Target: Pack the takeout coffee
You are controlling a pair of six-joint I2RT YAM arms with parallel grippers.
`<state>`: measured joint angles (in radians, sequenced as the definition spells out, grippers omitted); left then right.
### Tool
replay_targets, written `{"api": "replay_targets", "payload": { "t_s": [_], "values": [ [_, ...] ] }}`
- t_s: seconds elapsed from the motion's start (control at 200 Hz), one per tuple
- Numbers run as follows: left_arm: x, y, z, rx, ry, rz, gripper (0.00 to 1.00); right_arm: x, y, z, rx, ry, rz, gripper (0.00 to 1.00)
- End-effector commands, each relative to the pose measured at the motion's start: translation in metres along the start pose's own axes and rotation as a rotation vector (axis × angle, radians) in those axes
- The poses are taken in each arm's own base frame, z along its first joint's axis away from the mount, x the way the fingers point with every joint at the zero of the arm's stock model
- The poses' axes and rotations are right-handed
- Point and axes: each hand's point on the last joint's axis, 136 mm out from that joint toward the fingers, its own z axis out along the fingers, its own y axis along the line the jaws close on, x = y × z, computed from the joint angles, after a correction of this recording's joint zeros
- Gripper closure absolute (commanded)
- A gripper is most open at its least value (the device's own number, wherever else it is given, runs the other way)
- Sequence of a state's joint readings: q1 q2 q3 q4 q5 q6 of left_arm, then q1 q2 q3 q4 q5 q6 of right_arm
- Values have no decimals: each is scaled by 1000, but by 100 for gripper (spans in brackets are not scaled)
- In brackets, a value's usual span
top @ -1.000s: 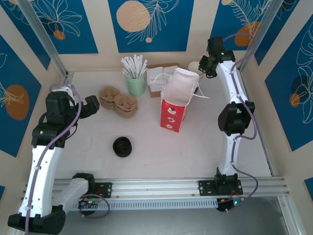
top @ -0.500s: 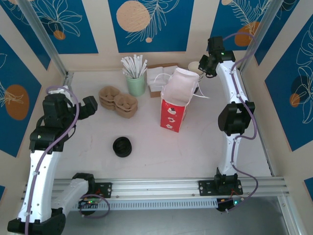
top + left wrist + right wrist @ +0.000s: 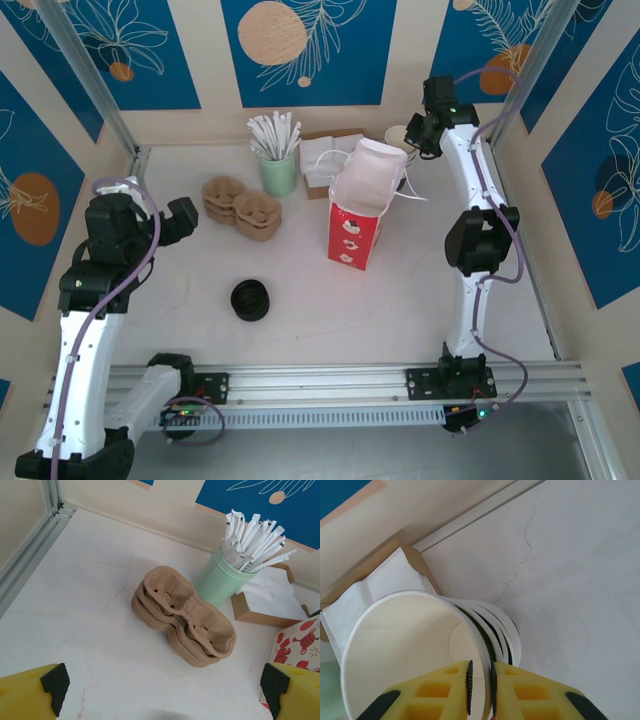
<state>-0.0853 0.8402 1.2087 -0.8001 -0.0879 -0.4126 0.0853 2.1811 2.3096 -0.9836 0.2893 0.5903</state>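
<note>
takeout coffee, as a cup with its lid on, could not be placed from these views. the nearest thing to it was the top cup (image 3: 405,645) of a stack of lidless cream cups (image 3: 509,630) in the far right corner of the counter (image 3: 330,320). the right hand (image 3: 480,680) was nearly closed on that cup's wall, one finger inside the rim and one outside. the one pile of black lids (image 3: 250,299) lay on the near left part of the counter, well apart from both hands.

counted: one red-and-white paper bag (image 3: 353,235), upright and open at the top, near the middle. one mint cup (image 3: 215,582) held many wrapped straws (image 3: 252,535). just beside it stood one cardboard box of napkins (image 3: 252,614). there was one stack of brown pulp cup carriers (image 3: 185,615), each with two wells. under the top cup several rims showed, too tight to count surely.

the right arm reached far along the right side to the back corner, its hand angled down onto the stack. the left arm was bent at the left side. the left hand (image 3: 162,687) was raised over the counter, spread wide and holding nothing, pointed at the carriers.
</note>
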Motion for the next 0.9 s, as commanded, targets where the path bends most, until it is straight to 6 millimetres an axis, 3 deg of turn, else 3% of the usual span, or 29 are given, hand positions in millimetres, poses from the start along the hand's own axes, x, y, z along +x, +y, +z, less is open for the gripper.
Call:
{"api": "replay_targets", "payload": {
  "t_s": [0.0,0.18,0.375,0.58,0.895],
  "values": [
    [3,4,-2,-17,4,12,1,-4,3,2,6,-18,-8,80],
    [2,3,-3,-16,3,11,1,-7,8,-4,-4,-27,-18,89],
    [1,2,-3,-10,2,10,1,-24,20,-39,-42,-92,-37,94],
    [-1,0,-3,-2,-1,7,1,-43,28,-91,-86,-188,-53,95],
    [-7,-5,-4,13,0,10,1,-57,23,-195,-150,-330,-81,95]
  ]
}}
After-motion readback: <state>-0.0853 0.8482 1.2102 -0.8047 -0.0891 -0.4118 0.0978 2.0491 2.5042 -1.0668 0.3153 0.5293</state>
